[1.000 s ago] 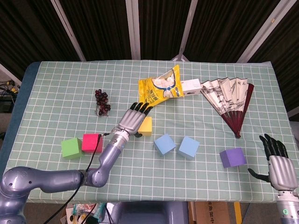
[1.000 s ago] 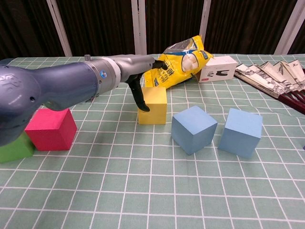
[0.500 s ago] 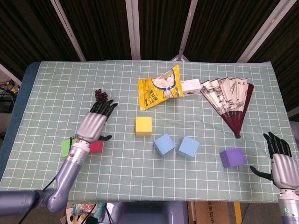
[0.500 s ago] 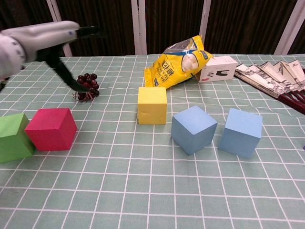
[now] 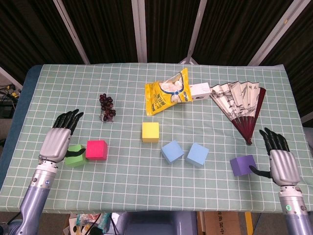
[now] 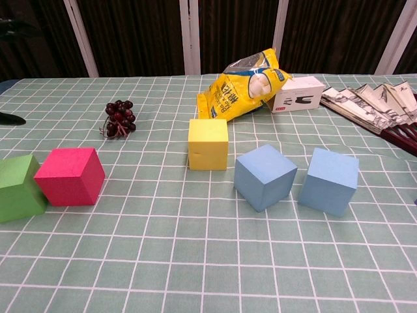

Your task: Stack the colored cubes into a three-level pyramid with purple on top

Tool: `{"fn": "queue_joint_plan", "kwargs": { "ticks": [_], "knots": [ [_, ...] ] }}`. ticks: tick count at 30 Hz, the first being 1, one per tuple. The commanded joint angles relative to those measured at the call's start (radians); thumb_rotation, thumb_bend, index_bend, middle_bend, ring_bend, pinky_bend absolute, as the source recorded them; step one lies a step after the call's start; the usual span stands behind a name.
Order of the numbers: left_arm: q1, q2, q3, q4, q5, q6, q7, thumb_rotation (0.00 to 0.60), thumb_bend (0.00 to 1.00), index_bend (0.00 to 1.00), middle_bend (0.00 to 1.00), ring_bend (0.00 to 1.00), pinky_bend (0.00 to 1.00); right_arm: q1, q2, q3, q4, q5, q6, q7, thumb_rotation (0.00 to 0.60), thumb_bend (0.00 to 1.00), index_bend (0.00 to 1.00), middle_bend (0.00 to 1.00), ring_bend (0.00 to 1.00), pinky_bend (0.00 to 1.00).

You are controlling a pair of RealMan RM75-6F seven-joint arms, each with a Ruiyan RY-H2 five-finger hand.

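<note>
Left hand [image 5: 57, 142] empty, fingers apart and extended; green cube [image 5: 74, 155] just beside its thumb, red cube [image 5: 97, 150] touching the green one on the far side. Right hand [image 5: 279, 161] also empty, fingers spread — purple cube [image 5: 243, 165] just off its thumb tip. Yellow cube [image 5: 150, 131] and two blue cubes [image 5: 172, 151] [image 5: 197, 154] lie well apart from both hands, mid-table.
</note>
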State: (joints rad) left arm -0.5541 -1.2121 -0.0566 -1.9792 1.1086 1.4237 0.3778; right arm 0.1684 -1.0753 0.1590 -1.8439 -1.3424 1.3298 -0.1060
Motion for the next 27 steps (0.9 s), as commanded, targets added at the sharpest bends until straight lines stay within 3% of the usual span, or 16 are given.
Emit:
{"fn": "queue_joint_plan", "kwargs": {
  "ticks": [1,6,12,18,27],
  "knots": [
    [0.010,0.014,-0.016,-0.002,0.008,-0.008,-0.022,0.600,0.13,0.00,0.00,0.00,0.00,0.092,0.005,0.045,-0.088,0.061,-0.104,-0.080,0.600,0.14,0.00,0.00,0.00,0.00],
    [0.019,0.025,-0.034,-0.003,0.014,-0.016,-0.044,0.600,0.13,0.00,0.00,0.00,0.00,0.202,-0.034,0.083,-0.172,0.141,-0.216,-0.161,0.600,0.14,0.00,0.00,0.00,0.00],
    [0.030,0.038,-0.055,-0.006,0.013,-0.029,-0.060,0.600,0.13,0.00,0.00,0.00,0.00,0.353,-0.185,0.089,-0.201,0.287,-0.291,-0.358,0.600,0.14,0.00,0.00,0.00,0.00],
    [0.043,0.051,-0.075,-0.006,0.015,-0.031,-0.079,0.600,0.12,0.00,0.00,0.00,0.00,0.438,-0.321,0.076,-0.170,0.434,-0.275,-0.471,0.600,0.14,0.00,0.00,0.00,0.00],
    [0.057,0.062,-0.098,-0.008,0.013,-0.044,-0.098,0.600,0.12,0.00,0.00,0.00,0.00,0.508,-0.465,0.067,-0.073,0.514,-0.220,-0.534,0.600,0.14,0.00,0.02,0.00,0.00]
  ]
}}
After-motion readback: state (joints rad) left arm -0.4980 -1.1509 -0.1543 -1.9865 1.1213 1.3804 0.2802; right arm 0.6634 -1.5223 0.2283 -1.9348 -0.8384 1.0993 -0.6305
